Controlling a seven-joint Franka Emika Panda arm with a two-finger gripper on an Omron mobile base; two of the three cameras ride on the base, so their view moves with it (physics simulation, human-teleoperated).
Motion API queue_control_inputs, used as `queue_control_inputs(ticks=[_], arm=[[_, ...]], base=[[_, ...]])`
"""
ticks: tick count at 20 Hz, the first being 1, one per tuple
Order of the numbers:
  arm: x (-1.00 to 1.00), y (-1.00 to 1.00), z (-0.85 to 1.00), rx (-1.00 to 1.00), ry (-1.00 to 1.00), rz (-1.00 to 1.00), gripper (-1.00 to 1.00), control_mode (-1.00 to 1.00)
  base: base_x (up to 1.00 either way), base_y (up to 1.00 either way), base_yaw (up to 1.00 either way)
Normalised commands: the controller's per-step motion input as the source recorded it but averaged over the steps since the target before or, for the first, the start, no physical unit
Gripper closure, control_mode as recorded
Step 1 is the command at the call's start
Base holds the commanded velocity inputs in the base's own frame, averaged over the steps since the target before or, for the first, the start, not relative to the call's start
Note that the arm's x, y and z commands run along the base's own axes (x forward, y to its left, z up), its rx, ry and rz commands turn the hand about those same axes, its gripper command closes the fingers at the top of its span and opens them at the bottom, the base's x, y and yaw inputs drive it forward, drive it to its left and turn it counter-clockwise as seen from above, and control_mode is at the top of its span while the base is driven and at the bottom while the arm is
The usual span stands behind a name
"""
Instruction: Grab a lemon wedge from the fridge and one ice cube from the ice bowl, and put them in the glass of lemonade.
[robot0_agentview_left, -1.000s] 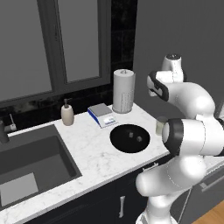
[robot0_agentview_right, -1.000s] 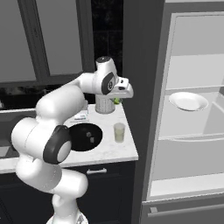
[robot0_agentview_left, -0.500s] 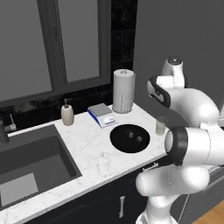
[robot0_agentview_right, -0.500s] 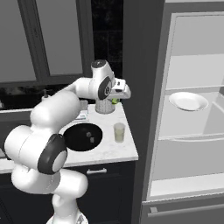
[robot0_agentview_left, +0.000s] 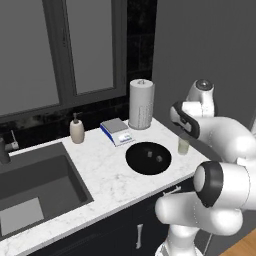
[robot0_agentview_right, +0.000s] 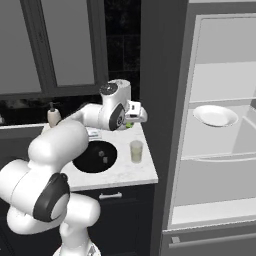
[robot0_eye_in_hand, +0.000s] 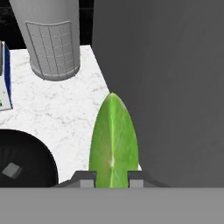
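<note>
The lemon wedge (robot0_eye_in_hand: 113, 140) is clamped between the fingertips of the hand (robot0_agentview_right: 129, 124), point outward, above the worktop (robot0_agentview_left: 107, 177) near the fridge (robot0_agentview_right: 220, 150) side wall. Over the last second the hand has travelled downward and back, toward the robot's base and toward the glass of lemonade (robot0_agentview_right: 136, 151), which stands just beside the ice bowl (robot0_agentview_right: 95, 155). The wedge is judged secured, but not yet over the glass. Ice cubes lie in the bowl; that pick remains. The paper-towel roll (robot0_agentview_left: 141, 104) stands behind.
</note>
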Motion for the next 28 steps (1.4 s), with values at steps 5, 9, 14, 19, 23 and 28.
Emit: queue_control_inputs(ticks=[5, 9, 14, 19, 23, 28], arm=[[0.02, 0.03, -0.02, -0.01, 0.03, 0.0, 1.0, -1.0], [0.03, 0.28, 0.0, -0.03, 0.07, 0.0, 1.0, -1.0], [0.0, 0.07, 0.0, 0.0, 0.0, 0.0, 1.0, -1.0], [-0.02, 0.01, 0.0, 0.0, 0.02, 0.0, 1.0, -1.0], [0.0, 0.18, 0.0, 0.0, 0.11, 0.0, 1.0, -1.0], [0.03, -0.16, -0.01, 0.0, 0.0, 0.0, 1.0, -1.0]], base=[[0.0, 0.0, 0.0], [0.0, 0.0, 0.0], [0.0, 0.0, 0.0], [0.0, 0.0, 0.0], [0.0, 0.0, 0.0], [0.0, 0.0, 0.0]])
